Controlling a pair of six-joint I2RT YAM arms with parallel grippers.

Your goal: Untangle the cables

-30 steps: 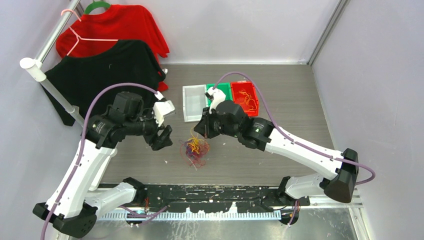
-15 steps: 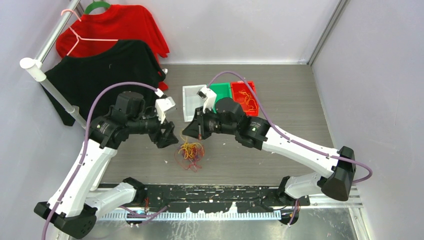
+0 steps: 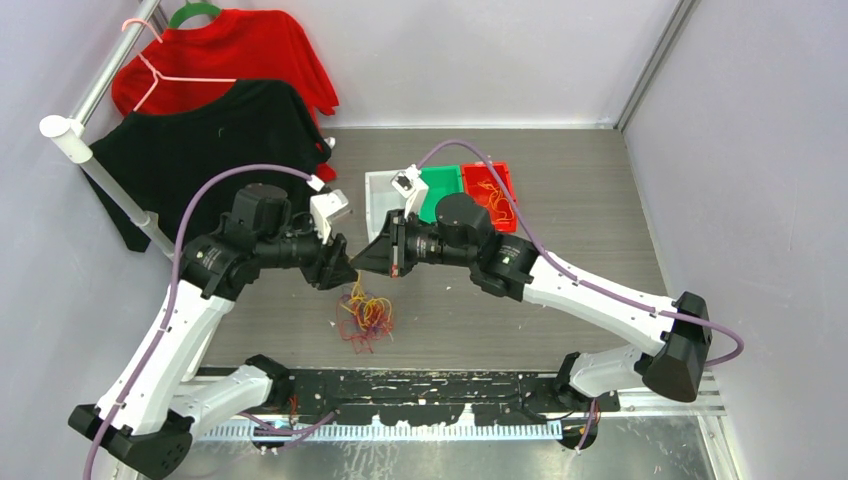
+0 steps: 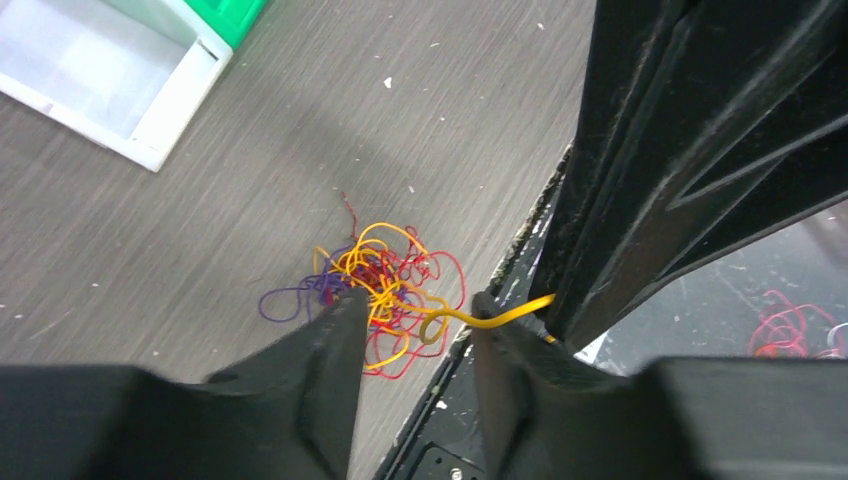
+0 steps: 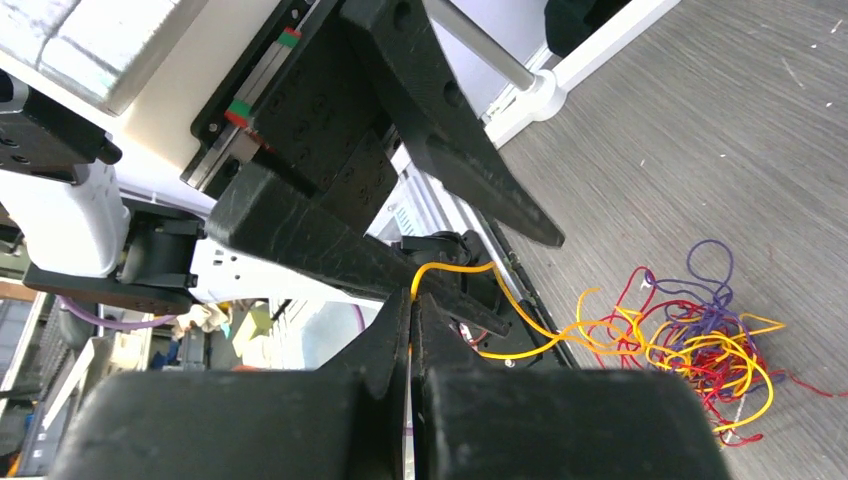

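Your grey wood-grain counter (image 3: 580,200): cables up front, bins behind.
You've got the cables (image 3: 365,315) heaped in a loose knot of yellow, red and purple near the front edge. Well behind them, three bins sit side by side: white bin (image 3: 381,212), green bin (image 3: 440,182), red bin (image 3: 492,195), the red one holding orange strands.

The top view looks steeply down from above the near edge over the whole table (image 3: 600,230). Both wrist views sit close and low. The left faces right, the right faces left, and all three share the cables (image 3: 365,315) (image 4: 385,285) (image 5: 700,345).
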